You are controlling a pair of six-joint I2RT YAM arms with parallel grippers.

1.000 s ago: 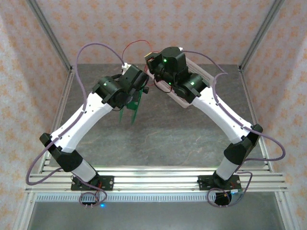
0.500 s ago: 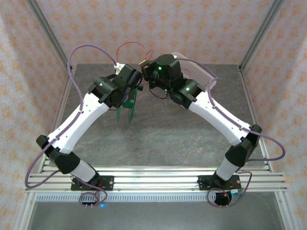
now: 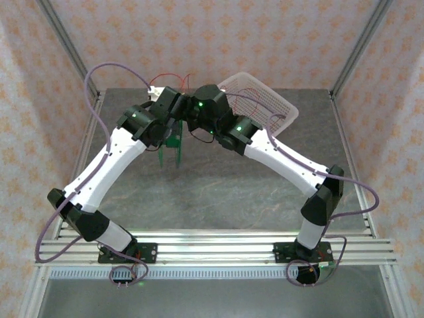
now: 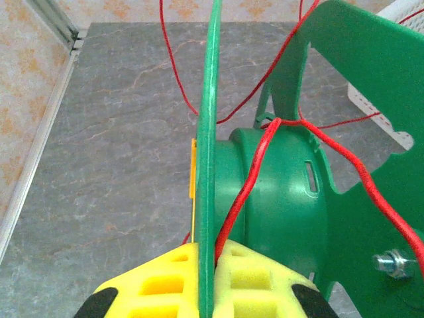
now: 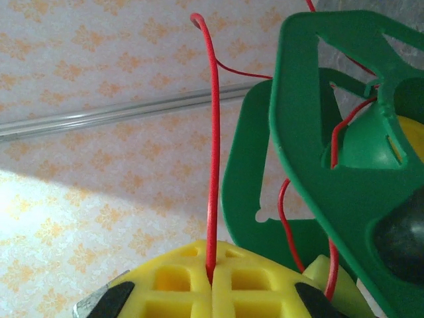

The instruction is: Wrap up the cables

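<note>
Winding has barely begun, I judge: only a couple of strands of the cables [image 5: 212,165] cross the hub of the green spool [image 4: 285,205], while the rest trails in loose red loops above and beyond the spool. The left hand [image 4: 205,291] is pressed together on the spool's flange edge. The right hand [image 5: 212,288], just beside the spool, pinches a stretch of the cables between its pads. Most turns remain.

Count: green reel [image 4: 278,199] ×1; red cable [image 4: 264,151] ×1, several strands; white basket [image 3: 265,99] ×1; counter [image 3: 218,192] ×1; robot arms ×2, left [image 3: 112,152] and right [image 3: 285,159].
</note>
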